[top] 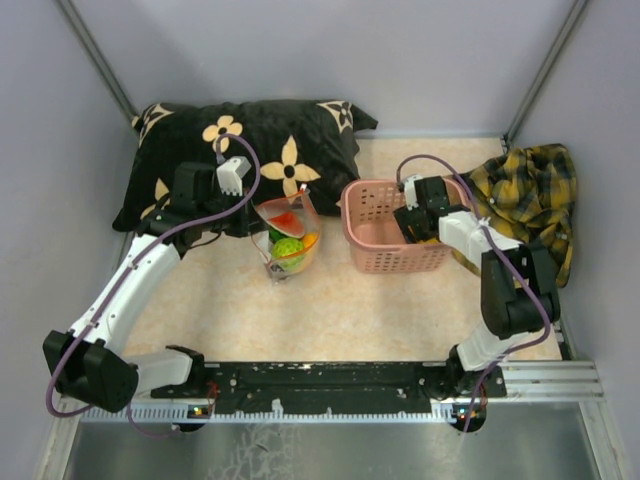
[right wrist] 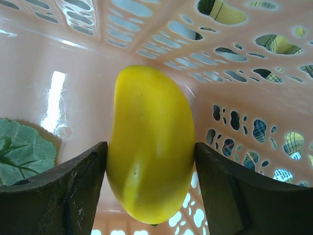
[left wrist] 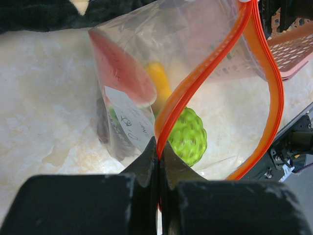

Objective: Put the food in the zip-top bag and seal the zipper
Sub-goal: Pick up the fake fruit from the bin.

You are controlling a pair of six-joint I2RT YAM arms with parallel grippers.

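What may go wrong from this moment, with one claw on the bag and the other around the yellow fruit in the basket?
1. The left claw pinches the zipper at one spot only; the strip might slip out and the bag fall shut.
2. The yellow fruit is smooth and rounded, and the right claw presses only its sides, so it may pop out when lifted from the basket.

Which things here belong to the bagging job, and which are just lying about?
Job: zip-top bag, its zipper pinched by the left gripper; watermelon slice and bumpy green fruit inside; yellow fruit held by the right gripper, in the pink basket.
Lying about: floral pillow, plaid cloth.
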